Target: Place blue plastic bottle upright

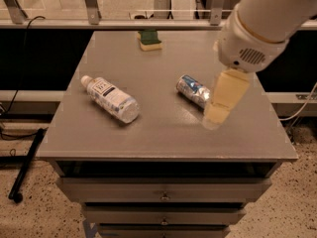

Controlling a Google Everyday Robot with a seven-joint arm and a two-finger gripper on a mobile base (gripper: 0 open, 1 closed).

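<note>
The blue plastic bottle point(110, 99) lies on its side on the left part of the grey table point(158, 138), its white cap pointing to the back left. It is clear with a white label with dark print. My gripper point(214, 119) hangs over the right part of the table, well to the right of the bottle and apart from it. It points down and stands just in front of the right end of a crushed silver-blue can point(192, 89). It holds nothing that I can see.
A green and yellow sponge point(149, 39) sits at the table's back edge. The big white arm point(262, 26) fills the upper right. Drawers point(163, 196) lie under the tabletop. A railing runs behind the table, and a black cable lies on the floor at left.
</note>
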